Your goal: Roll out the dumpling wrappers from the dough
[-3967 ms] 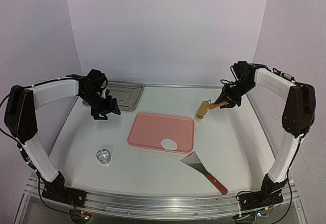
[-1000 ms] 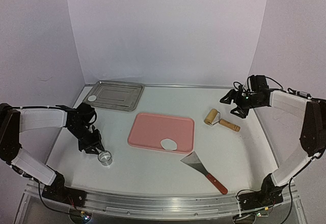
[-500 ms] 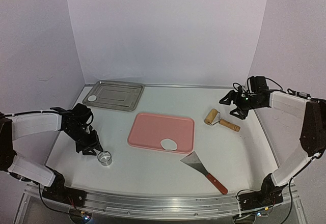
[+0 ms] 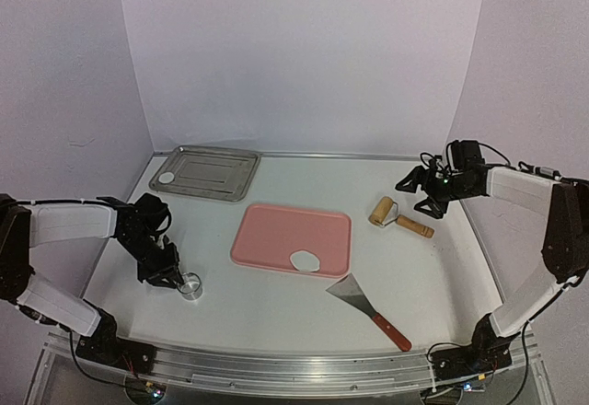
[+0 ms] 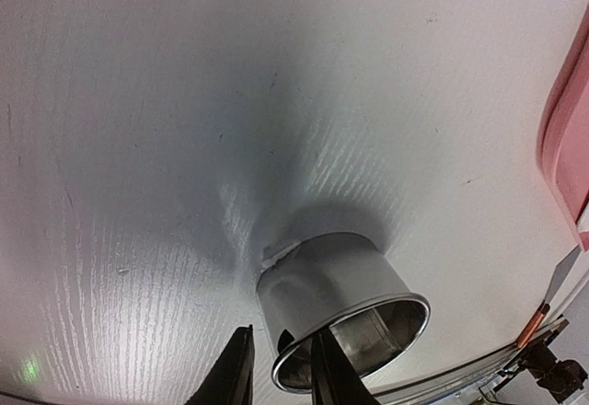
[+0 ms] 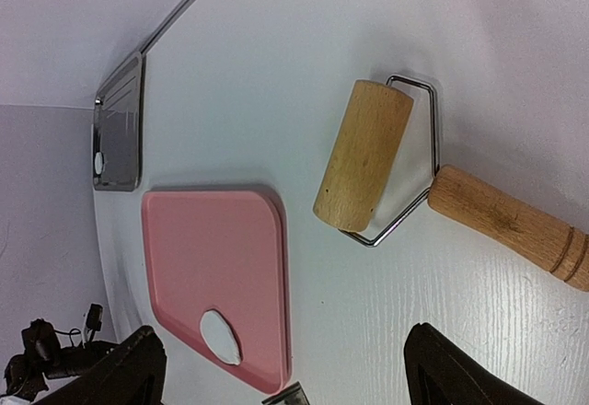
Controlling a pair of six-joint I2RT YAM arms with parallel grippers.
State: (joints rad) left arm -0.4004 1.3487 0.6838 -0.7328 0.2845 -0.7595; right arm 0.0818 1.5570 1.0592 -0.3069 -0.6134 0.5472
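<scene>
A small round white dumpling wrapper (image 4: 167, 178) (image 6: 98, 162) lies in the metal tray (image 4: 216, 173) at the back left. A flat, uneven white piece of dough (image 4: 306, 260) (image 6: 221, 336) rests on the pink board (image 4: 276, 230). My left gripper (image 4: 173, 279) (image 5: 281, 373) is low over the table, its narrowly open fingers astride the near wall of the metal ring cutter (image 4: 190, 285) (image 5: 336, 285). A sliver of table shows beside the outer finger. My right gripper (image 4: 419, 193) (image 6: 285, 382) hangs wide open and holds nothing, just beyond the wooden rolling pin (image 4: 398, 218) (image 6: 363, 155).
A metal scraper with a red handle (image 4: 368, 306) lies on the table right of the board's front corner. A small white scrap (image 5: 279, 253) clings to the foot of the ring cutter. The table's raised rim runs close behind the tray.
The left gripper has slid down and right onto the ring cutter, and its fingers have narrowed. The right arm has barely moved in the last second; four seconds ago it held the rolling pin.
</scene>
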